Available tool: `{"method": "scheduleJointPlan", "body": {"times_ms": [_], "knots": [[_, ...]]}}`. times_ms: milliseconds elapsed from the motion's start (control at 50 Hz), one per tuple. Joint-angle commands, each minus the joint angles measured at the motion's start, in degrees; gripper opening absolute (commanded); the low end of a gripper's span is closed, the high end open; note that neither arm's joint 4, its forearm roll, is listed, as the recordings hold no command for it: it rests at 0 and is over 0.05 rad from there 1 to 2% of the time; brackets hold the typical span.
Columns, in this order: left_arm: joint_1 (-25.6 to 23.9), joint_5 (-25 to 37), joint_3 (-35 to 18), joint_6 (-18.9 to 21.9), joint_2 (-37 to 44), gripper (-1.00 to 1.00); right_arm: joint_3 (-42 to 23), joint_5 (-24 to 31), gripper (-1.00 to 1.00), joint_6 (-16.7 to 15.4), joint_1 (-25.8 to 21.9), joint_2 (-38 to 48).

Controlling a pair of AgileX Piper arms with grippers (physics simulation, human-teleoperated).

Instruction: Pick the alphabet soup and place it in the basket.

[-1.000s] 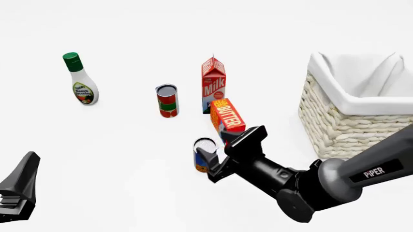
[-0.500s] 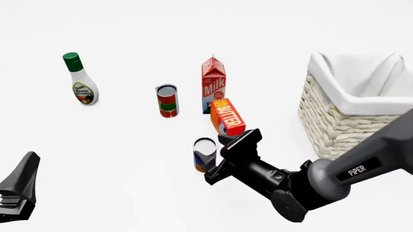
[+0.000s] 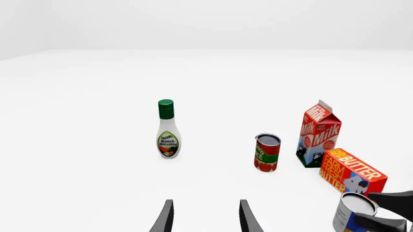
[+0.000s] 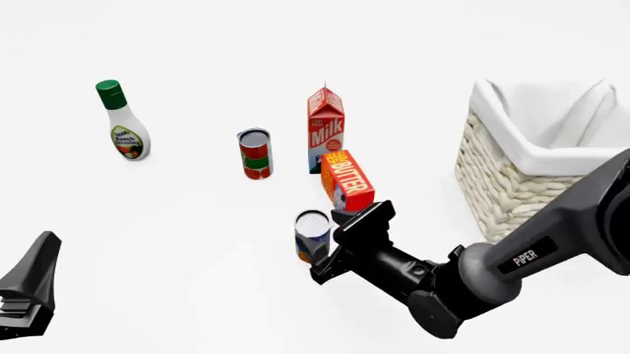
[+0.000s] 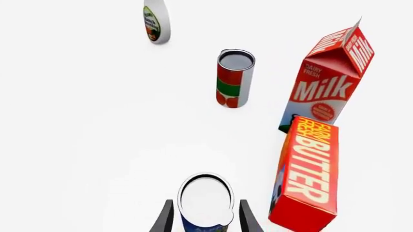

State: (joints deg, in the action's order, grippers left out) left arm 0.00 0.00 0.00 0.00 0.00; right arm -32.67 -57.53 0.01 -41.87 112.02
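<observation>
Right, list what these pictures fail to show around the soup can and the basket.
- Soup can: in the right wrist view the frame's edge cuts off its lower part, so finger contact cannot be told.
- Right hand: in the front view the fingertips show at the can, but not whether they touch it.
- Basket: front view only, cut by the edge; the arm covers its near corner, inside unseen.

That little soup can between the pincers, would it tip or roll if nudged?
The alphabet soup stands upright on a flat end, so it probably stays put. Knocked over, its round side would likely roll. It looks rigid, so the right gripper astride it should not crush it.
</observation>
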Motion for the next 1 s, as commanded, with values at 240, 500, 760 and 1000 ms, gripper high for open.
{"method": "scheduleJointPlan", "body": {"times_ms": [240, 500, 760, 1000], "knots": [[0.0, 0.0, 0.0, 0.0, 0.0, 1.0, -1.02, -0.63, 1.0, 0.27, -0.08, 2.72], [0.0, 0.0, 0.0, 0.0, 0.0, 1.0, -1.81, -0.86, 1.0, 0.54, -0.41, 4.53], [0.0, 0.0, 0.0, 0.0, 0.0, 1.0, -1.76, -1.26, 1.0, 0.57, -0.4, 5.1], [0.0, 0.0, 0.0, 0.0, 0.0, 1.0, -2.06, -1.27, -1.0, 0.63, -0.34, 5.69]]}}
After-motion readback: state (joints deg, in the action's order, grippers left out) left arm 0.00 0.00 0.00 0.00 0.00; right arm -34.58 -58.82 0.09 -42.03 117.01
